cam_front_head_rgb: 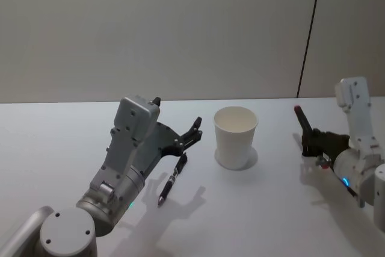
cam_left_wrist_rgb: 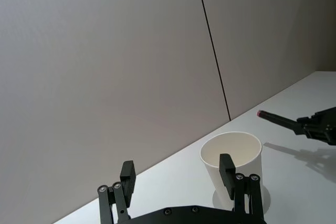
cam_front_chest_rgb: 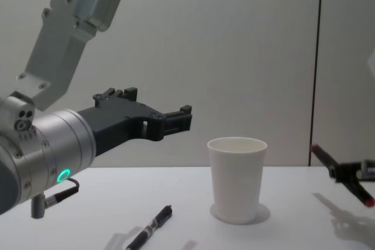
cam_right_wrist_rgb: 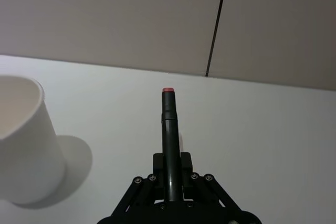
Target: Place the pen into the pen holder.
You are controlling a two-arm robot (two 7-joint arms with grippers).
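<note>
The pen holder (cam_front_head_rgb: 236,136) is a white paper cup standing upright on the white table, also seen as the cup (cam_front_chest_rgb: 237,180). A black pen (cam_front_head_rgb: 172,180) lies flat on the table to its left and nearer me; it shows as the pen (cam_front_chest_rgb: 151,229) from the chest. My left gripper (cam_front_head_rgb: 192,132) hovers open above that pen's far end, its fingers (cam_left_wrist_rgb: 227,167) apart and holding nothing. To the cup's right, my right gripper (cam_front_head_rgb: 313,141) is shut on a second black pen with a red end (cam_right_wrist_rgb: 168,124), tilted up towards the cup.
A pale wall with a dark vertical seam (cam_front_head_rgb: 310,34) runs behind the table. Bare table (cam_front_head_rgb: 264,209) lies in front of the cup and between the two arms.
</note>
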